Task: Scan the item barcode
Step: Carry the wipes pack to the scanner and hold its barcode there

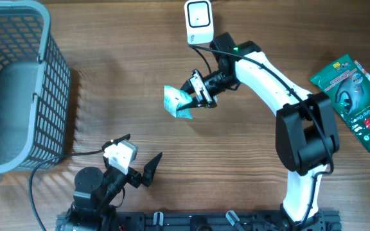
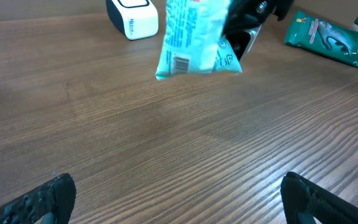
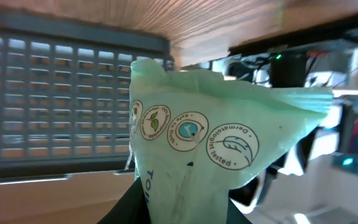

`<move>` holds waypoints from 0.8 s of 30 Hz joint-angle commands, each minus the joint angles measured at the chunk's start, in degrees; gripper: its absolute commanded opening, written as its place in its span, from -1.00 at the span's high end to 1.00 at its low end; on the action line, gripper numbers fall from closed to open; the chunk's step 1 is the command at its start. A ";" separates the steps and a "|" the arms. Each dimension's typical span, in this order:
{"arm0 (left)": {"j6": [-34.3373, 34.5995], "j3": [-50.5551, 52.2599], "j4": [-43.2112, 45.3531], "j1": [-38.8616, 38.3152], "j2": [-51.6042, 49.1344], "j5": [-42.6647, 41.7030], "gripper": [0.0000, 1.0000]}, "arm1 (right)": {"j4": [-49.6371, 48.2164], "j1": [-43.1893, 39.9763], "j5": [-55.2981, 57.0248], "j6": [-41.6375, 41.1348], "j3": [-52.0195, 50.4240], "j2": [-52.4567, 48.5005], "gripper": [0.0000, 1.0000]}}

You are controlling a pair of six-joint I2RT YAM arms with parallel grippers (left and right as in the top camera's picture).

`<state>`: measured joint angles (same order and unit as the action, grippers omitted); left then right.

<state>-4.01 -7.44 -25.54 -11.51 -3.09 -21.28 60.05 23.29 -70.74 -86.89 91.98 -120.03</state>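
Looks like the presenting step: holds the wipes pouch (image 1: 177,102) off the table (image 1: 172,192) in the right gripper (image 1: 196,95), just left of centre in the overhead frame, below and slightly left of the white scanner (image 1: 199,22) at the top edge. Not yet scanned, by the look of it. Shows the barcode (image 2: 180,63) in the left wrist view, low on the pouch at upper centre of that frame, facing the bottom side of the table and so seemingly away from the scanner. Calls next, probably, for turning the wrist to bring the printed code round to the scanner's face, then carrying the pouch up-frame close before it, without loosening the pinch on a soft, floppy pack. Grips narrow on the right: pinches the pouch by one edge, with the rest hanging free toward the left of the overhead frame. Fills the middle of the right wrist view with the pouch itself and partly hides the fingers there. Spreads wide on the left gripper (image 1: 140,168), lower left of centre overhead, holding and touching nothing, with dark fingertips (image 2: 42,199) at the bottom corners of its own view. Leaves the grey basket (image 1: 18,90) at far left and the green packet (image 1: 355,102) at far right out of play.
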 commanded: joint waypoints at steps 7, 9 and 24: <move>-0.09 -0.07 -0.22 0.22 0.35 -0.07 -1.00 | -0.59 -0.87 -15.17 -5.64 0.83 -0.20 0.91; -0.09 -0.07 -0.22 0.22 0.35 -0.07 -1.00 | -1.92 -2.43 -16.44 -10.45 0.79 -0.20 0.91; -0.09 -0.07 -0.22 0.22 0.35 -0.07 -1.00 | -7.89 -12.35 -11.65 -0.76 0.52 -0.22 0.91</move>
<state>-3.99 -7.44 -25.54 -11.51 -3.09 -21.30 57.08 10.61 -81.91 -106.52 91.96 -120.03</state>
